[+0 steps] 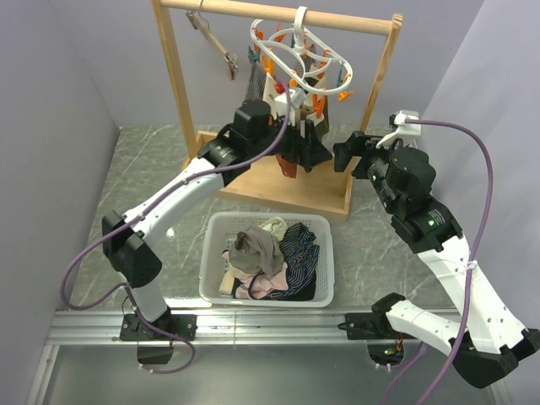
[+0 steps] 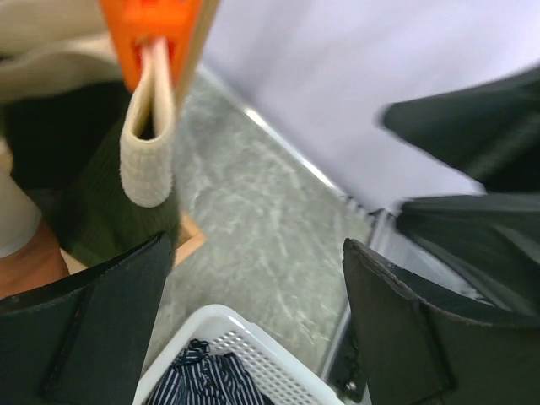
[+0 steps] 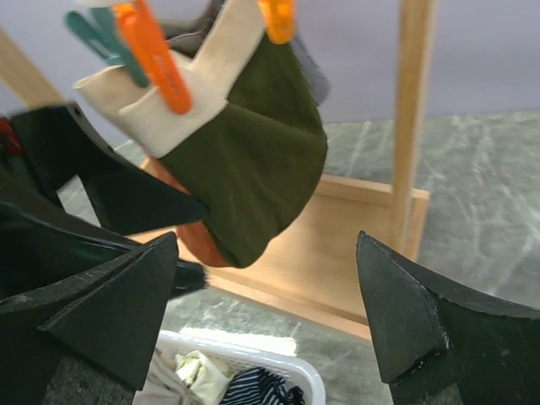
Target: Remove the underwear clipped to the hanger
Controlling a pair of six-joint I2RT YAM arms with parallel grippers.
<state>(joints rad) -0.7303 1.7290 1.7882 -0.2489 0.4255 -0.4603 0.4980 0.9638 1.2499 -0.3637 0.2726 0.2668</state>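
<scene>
From above, the white hanger (image 1: 299,55) hangs by its hook on the top bar of a wooden rack (image 1: 173,76). The underwear (image 1: 288,164) hangs under it on little pegs. The left hand (image 1: 305,150) is right up at that bunch of cloth, but from here I cannot tell if it touches. The right hand (image 1: 348,156) is just beside it. A white basket (image 1: 325,224) with more clothes sits on the table (image 1: 143,160) in front of the rack. The table is grey stone with pale lines, and the walls are plain and pale.

From the left wrist, the left hand (image 2: 253,329) is spread wide with nothing between its fingers (image 2: 93,337). Up on the left, an orange peg (image 2: 152,34) pinches the cream band (image 2: 148,143) of the green underwear (image 2: 101,211). A navy striped piece (image 2: 202,380) lies in the basket below. The right hand (image 2: 472,126) is a dark blur on the right.

From the right wrist, the right hand (image 3: 266,295) is spread wide too and holds nothing. The green underwear (image 3: 253,160) hangs just past its fingers (image 3: 413,321), clipped at its cream band by two orange pegs, with a teal peg (image 3: 97,29) beside one. A bit of orange underwear (image 3: 198,245) peeks out low behind it. The left hand (image 3: 110,186) is a dark shape close to the cloth. Behind stand the rack's post and flat base on the grey table.
</scene>
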